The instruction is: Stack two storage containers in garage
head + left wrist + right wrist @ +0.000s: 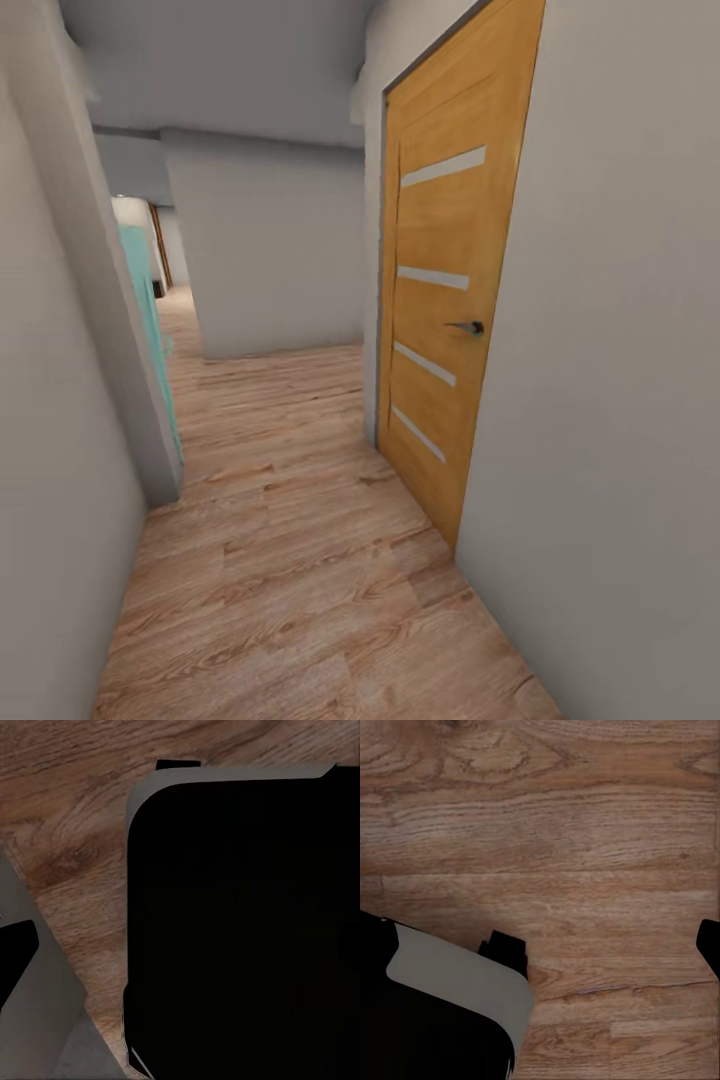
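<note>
Wood plank floor (300, 560) runs down a narrow hallway, grey-white walls (620, 400) on both sides. Orange-brown wooden door (450, 290) with pale horizontal strips and a dark handle (468, 327) sits shut; past the door, the hall bends around a grey wall block (270, 250). Teal panel (145, 300) sits across the hall from the door. Both wrist cams look down at planks plus dark robot body parts (240, 930). Can't tell whether either tool is spread or pressed together. Containers aren't anywhere I can spot.

A narrow plank-floored corridor (290, 560) runs open ahead between grey walls (620, 400), past a closed wooden door (440, 300).
</note>
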